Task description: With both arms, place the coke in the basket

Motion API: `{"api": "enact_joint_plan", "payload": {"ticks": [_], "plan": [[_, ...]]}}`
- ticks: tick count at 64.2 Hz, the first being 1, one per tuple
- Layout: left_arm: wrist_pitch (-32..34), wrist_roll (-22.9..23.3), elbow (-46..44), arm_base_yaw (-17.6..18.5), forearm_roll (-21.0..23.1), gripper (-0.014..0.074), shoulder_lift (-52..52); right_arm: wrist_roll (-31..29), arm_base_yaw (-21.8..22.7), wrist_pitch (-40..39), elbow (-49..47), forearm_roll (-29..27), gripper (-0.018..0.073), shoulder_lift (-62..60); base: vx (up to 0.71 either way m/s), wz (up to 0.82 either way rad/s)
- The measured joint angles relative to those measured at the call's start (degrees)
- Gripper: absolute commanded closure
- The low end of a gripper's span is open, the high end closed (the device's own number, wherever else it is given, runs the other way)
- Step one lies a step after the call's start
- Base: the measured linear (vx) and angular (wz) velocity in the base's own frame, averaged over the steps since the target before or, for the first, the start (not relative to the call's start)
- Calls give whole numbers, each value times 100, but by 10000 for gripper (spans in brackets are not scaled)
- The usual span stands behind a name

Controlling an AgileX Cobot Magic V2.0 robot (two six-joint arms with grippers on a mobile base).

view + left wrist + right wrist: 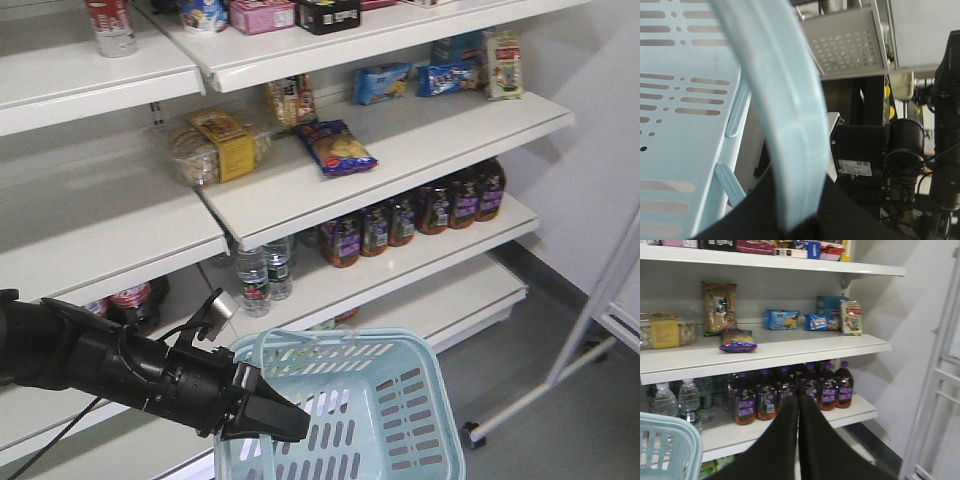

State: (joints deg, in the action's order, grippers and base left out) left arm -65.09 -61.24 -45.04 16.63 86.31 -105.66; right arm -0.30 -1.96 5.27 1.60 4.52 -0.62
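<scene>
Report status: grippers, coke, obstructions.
Left gripper shut on basket handle. Right gripper shut, empty. Coke on upper shelf, not in basket. Nothing seen blocking.

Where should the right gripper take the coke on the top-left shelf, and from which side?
Around its round body, coming level from the open front of the shelf. The coke stands upright with nothing before it; its top is out of frame, so the cap is no sure hold. The right gripper is shut and must open first.
</scene>
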Motion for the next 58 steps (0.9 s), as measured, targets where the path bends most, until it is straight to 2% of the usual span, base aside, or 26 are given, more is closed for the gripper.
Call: {"api": "enact_joint_plan", "payload": {"ticks": [22,58], "plan": [[11,0,0,0,0,604,0,0,0,0,0,0,568,0,13,51],[10,0,0,0,0,604,0,0,0,0,0,0,568,0,9,34]]}}
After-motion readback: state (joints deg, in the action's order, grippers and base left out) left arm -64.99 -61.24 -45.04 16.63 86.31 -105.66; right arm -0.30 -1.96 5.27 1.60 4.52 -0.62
